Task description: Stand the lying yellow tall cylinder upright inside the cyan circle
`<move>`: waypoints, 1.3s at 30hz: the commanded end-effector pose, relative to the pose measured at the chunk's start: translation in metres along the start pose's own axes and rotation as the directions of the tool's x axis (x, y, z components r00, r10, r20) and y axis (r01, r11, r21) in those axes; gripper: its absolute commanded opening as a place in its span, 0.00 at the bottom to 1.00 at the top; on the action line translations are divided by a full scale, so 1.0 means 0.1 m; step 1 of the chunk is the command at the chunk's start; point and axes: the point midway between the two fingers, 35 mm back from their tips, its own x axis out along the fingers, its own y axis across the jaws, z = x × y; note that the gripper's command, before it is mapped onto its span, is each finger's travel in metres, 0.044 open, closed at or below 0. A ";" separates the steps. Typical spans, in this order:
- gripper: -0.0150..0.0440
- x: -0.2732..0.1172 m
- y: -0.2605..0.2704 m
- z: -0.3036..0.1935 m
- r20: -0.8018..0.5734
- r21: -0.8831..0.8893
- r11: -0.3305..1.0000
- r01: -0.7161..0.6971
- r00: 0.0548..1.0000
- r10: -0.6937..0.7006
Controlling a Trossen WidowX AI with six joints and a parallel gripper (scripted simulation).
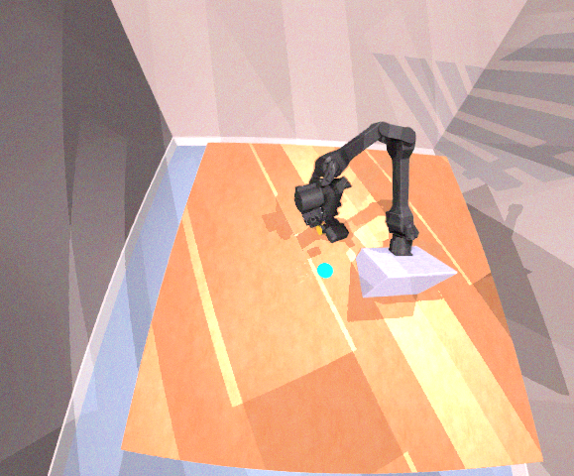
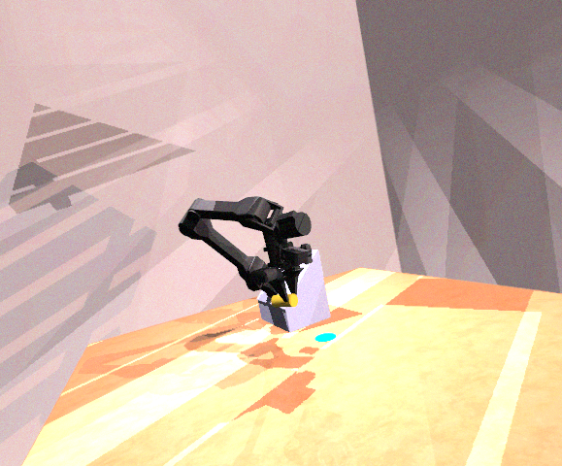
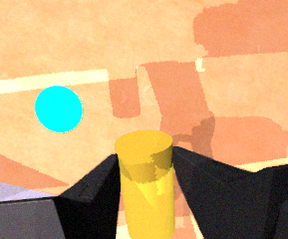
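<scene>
The yellow tall cylinder (image 1: 319,230) (image 2: 284,301) (image 3: 148,191) is held between the fingers of my gripper (image 2: 288,296) (image 3: 144,157), which is shut on it. The cylinder is in the air above the table, lying roughly level in the exterior view, with one end face towards that camera. Its lower part is cut off by the lower frame edge in the wrist view. The flat cyan circle (image 1: 324,270) (image 2: 325,337) (image 3: 59,109) lies on the table with nothing on it. In the wrist view it is left of the cylinder and farther up the frame.
The pale lilac wedge block (image 1: 404,274) (image 2: 307,301) stands at the arm's base, close to the cyan circle. Its edge shows at the lower left of the wrist view. Shadows and light stripes cross the orange table (image 1: 277,327) (image 2: 396,376).
</scene>
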 end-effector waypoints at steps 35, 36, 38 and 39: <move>0.43 0.00 0.56 0.11 -0.028 -0.571 0.820 -0.015 1.000 -0.001; 0.43 -0.01 0.57 0.12 -0.028 -0.584 0.811 -0.015 1.000 -0.002; 0.43 -0.01 0.60 0.12 -0.029 -0.609 0.793 -0.016 1.000 -0.003; 0.43 -0.01 0.61 0.12 -0.030 -0.622 0.783 -0.016 1.000 -0.003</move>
